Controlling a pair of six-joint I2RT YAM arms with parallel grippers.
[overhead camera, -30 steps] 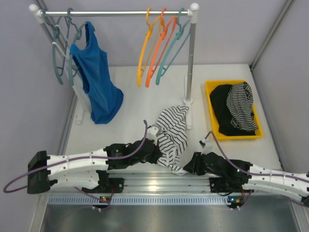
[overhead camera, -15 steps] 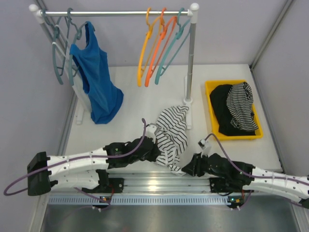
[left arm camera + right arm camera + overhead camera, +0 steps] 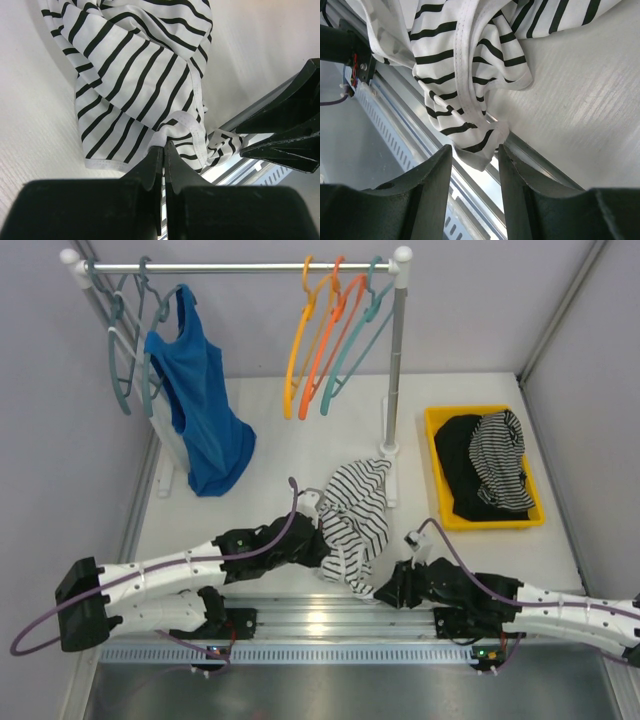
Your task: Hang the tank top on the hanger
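Note:
The tank top [image 3: 356, 522], white with bold black stripes, lies crumpled at the table's near edge, its lower end hanging over the metal rail. My left gripper [image 3: 322, 548] is shut on its hem; the left wrist view shows the closed jaws pinching the white edge [image 3: 165, 137]. My right gripper [image 3: 385, 590] is open beside the hanging tip [image 3: 475, 145], which sits between its fingers without being gripped. The amber hanger [image 3: 297, 345] hangs on the rack's rail at the back.
A redder orange hanger [image 3: 322, 350] and a teal hanger [image 3: 352, 345] hang next to it. A blue top [image 3: 200, 400] and teal hangers hang at the rack's left. The rack's post [image 3: 393, 360] stands behind the tank top. A yellow bin [image 3: 436, 440] with dark garments sits at the right.
My left gripper has pulled the tank top's hem slightly away from the near edge, bunching the fabric. My right gripper has moved slightly nearer, toward the hanging tip.

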